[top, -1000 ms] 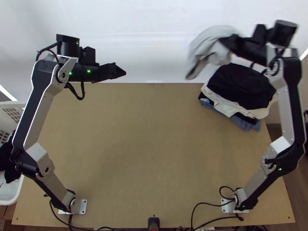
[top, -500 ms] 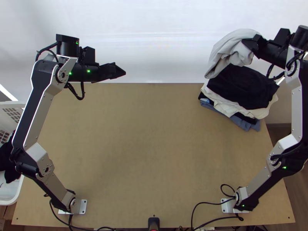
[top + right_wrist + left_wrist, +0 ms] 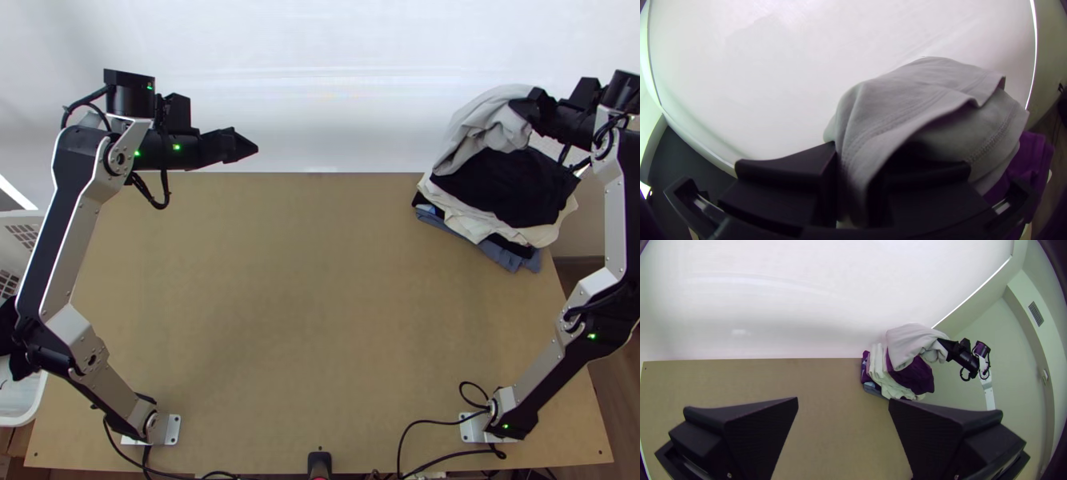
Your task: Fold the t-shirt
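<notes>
From where I'm standing, the light grey t-shirt [image 3: 478,124] is hanging bunched from the right claw [image 3: 518,107], over the far part of the folded pile at the far right of the surface [image 3: 296,280]. The right claw is gripping it: in its wrist view, a stitched edge of the fabric is running down between the two black fingers. Loose folds are spilling over one finger, and the t-shirt's lower end is drooping toward the pile's far left corner; whether it is resting there, I can't tell.

Beneath it, a dark garment [image 3: 520,192] is topping the pile, with cream cloth [image 3: 472,222] showing under it and blue cloth [image 3: 502,255] poking out at the near side, low down.

Over on the left, the left claw [image 3: 253,149] is hovering just past the far edge of the surface, well apart from the t-shirt and pointing to the right. Its wrist view is showing the fingers standing wide apart, so that claw is open.

Behind everything, a white backdrop [image 3: 320,96] is stretching across. A white basket [image 3: 32,412] is standing just beside the surface's left edge, with dark cloth [image 3: 18,364] lying in it
</notes>
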